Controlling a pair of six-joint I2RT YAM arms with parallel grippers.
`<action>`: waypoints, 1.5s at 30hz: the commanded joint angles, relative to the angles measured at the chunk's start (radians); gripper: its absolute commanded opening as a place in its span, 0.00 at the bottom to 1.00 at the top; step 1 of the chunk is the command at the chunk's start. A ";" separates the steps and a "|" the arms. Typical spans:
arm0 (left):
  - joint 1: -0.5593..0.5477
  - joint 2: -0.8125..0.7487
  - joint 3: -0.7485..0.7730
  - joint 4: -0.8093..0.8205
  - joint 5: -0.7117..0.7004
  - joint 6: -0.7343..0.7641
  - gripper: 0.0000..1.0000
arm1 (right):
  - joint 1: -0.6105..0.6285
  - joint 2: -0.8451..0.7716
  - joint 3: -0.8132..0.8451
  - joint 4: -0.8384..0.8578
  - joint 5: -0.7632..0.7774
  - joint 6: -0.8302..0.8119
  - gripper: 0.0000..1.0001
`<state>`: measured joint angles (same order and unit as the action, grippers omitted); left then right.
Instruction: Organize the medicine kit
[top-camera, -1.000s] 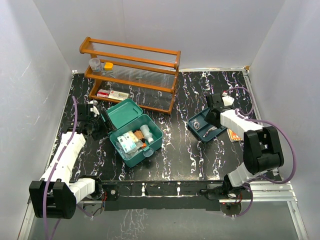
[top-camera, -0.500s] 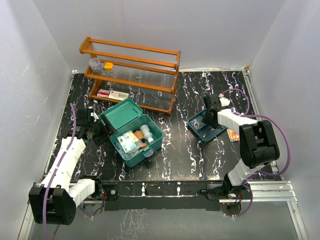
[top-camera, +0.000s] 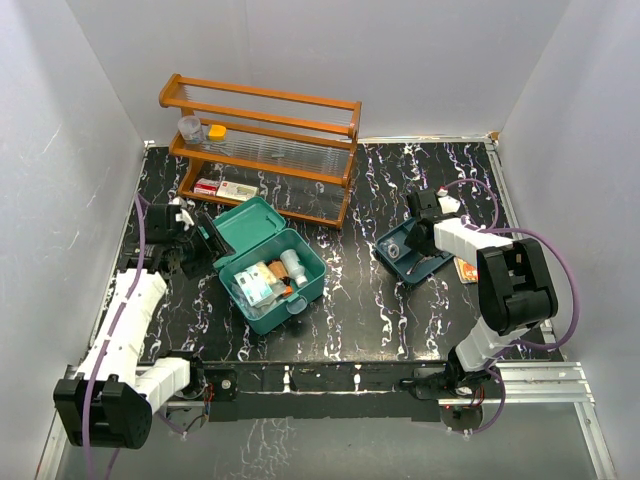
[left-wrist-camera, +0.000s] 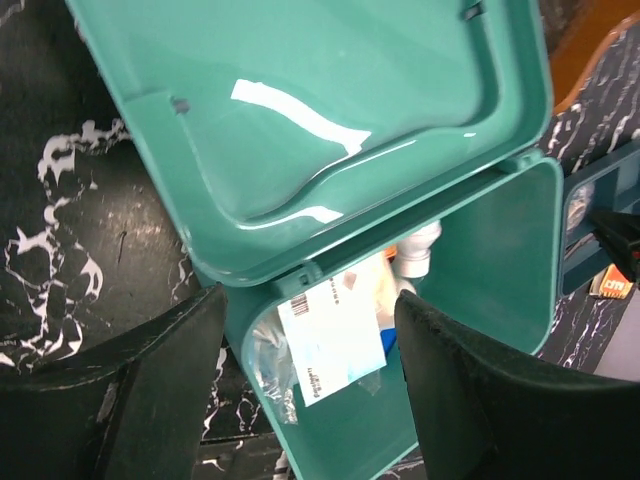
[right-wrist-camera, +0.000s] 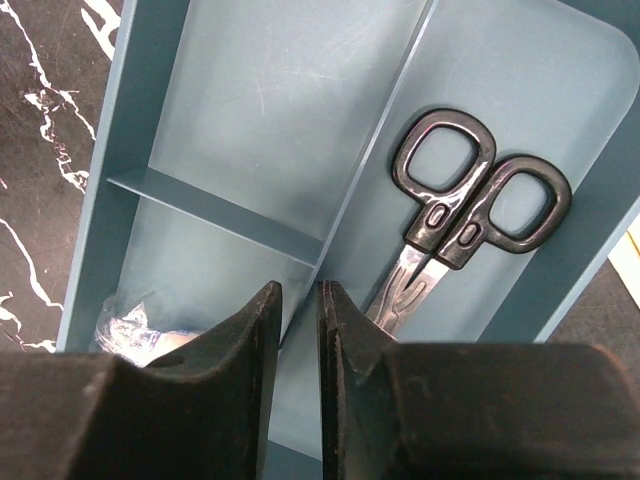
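Observation:
The teal medicine kit (top-camera: 316, 268) stands open at mid-left, lid (top-camera: 247, 219) tipped back, with packets and a small bottle inside. My left gripper (top-camera: 207, 243) is open at the kit's left side. In the left wrist view its jaws (left-wrist-camera: 310, 385) straddle the kit's hinge-side corner (left-wrist-camera: 500, 250) under the lid (left-wrist-camera: 300, 100), touching nothing. My right gripper (top-camera: 417, 243) is over the darker compartment tray (top-camera: 400, 264). In the right wrist view it (right-wrist-camera: 298, 330) is shut on the tray's (right-wrist-camera: 270, 100) centre divider, beside black-handled scissors (right-wrist-camera: 465, 205).
A wooden rack (top-camera: 262, 150) stands at the back with a clear cup, a yellow cap and flat boxes on it. A small orange packet (top-camera: 467, 268) lies right of the tray. A clear wrapped item (right-wrist-camera: 140, 330) lies in the tray's near compartment. White walls enclose the table.
My left gripper has risen slightly, up against the kit's hinge side. My right gripper has shifted slightly left over the tray. The kit and the tray have stayed in place.

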<state>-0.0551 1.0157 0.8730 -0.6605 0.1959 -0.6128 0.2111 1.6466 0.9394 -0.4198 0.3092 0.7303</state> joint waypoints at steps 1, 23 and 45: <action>-0.002 0.007 0.081 -0.010 0.038 0.073 0.68 | -0.004 -0.006 -0.011 0.040 0.030 0.006 0.17; -0.003 0.183 0.079 0.155 0.264 0.255 0.79 | -0.005 -0.174 -0.053 -0.070 0.020 -0.019 0.00; -0.043 0.066 -0.014 0.035 0.248 0.154 0.74 | -0.003 -0.277 -0.060 -0.156 0.010 -0.103 0.00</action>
<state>-0.0818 1.1244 0.8711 -0.5739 0.4156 -0.4191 0.2111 1.3975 0.8787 -0.6041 0.2893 0.6521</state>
